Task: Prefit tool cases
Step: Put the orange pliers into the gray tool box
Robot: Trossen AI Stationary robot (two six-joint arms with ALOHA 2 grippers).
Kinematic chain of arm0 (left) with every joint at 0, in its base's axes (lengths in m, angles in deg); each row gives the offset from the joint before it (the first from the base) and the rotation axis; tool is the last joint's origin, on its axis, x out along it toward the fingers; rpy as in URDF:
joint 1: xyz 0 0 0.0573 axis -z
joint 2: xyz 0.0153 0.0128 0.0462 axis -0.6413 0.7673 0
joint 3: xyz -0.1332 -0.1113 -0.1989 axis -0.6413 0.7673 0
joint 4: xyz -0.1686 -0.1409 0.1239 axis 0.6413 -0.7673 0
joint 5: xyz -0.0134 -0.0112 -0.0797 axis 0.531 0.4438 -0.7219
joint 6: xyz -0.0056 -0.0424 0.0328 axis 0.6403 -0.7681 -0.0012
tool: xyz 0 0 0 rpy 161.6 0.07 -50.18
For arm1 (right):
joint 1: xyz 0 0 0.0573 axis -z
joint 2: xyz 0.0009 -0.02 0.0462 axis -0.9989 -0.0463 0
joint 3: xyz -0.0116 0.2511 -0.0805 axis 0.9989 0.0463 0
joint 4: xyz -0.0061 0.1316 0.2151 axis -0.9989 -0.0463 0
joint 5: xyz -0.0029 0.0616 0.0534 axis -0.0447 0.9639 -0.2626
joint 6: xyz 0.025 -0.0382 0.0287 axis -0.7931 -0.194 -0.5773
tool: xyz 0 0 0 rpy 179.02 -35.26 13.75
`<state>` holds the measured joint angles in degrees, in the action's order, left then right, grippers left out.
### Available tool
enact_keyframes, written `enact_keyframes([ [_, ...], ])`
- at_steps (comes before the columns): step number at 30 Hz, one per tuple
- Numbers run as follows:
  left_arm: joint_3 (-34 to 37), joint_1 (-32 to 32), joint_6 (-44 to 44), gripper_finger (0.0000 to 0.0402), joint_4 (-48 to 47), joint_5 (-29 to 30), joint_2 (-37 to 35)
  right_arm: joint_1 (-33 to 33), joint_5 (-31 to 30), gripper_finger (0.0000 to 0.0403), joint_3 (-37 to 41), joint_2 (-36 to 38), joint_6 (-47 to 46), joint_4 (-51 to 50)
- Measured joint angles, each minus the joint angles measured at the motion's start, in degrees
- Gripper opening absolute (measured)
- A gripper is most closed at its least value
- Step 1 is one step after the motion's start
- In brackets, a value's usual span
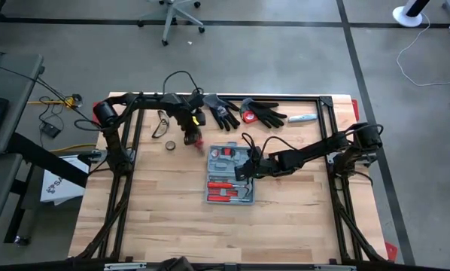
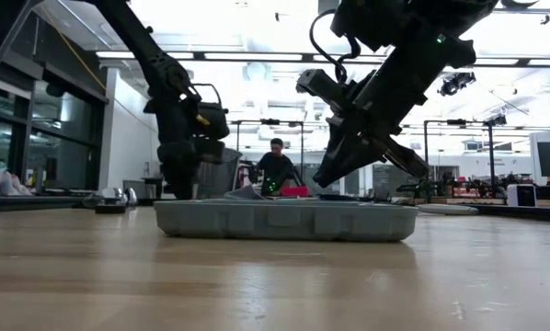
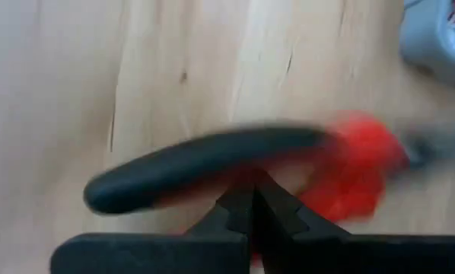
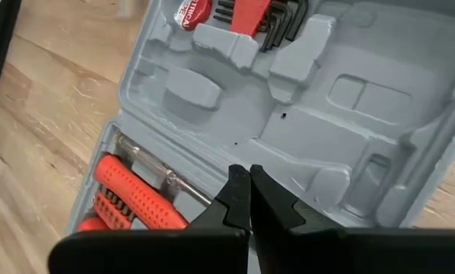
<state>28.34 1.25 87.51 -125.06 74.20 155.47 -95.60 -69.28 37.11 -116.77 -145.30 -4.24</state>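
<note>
My left claw sits pinched shut just above the wooden table, and across its tips lies a tool with a black-and-red handle; whether the fingers truly clamp it or only press against it, I cannot tell. My right claw is also fully closed, holding nothing, hanging over the open tool case with its tips just above the moulded grey tray, beside a red-handled screwdriver seated in its slot. The case lies near the middle of the table, its long axis running from the far edge toward the near edge, lid and base spread flat. From my left claw it lies to the right and slightly nearer the front, close but apart; the right arm is the nearer of the two, already above it. I judge the coming move turns on laying the handled tool down on the table to the left of the case. Black gloves lie along the far edge.
</note>
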Motion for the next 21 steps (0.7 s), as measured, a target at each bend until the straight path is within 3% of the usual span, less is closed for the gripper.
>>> enact_keyframes([
  [8, 0.83, -1.2, -2.65, 0.0, -10.62, 3.79, -4.79, -0.41, 1.87, 0.0, 0.0, 0.0, -0.02, 0.37],
  [12, 0.42, -1.2, -1.24, 0.0, -9.92, 6.13, -10.35, -0.55, 2.12, 0.0, 0.0, 0.01, 0.0, 0.38],
  [21, 1.83, 0.2, 2.98, 0.0006, -10.85, 2.68, -19.8, -0.26, 1.59, 0.0, 0.0, 0.01, 1.78, 0.19],
])
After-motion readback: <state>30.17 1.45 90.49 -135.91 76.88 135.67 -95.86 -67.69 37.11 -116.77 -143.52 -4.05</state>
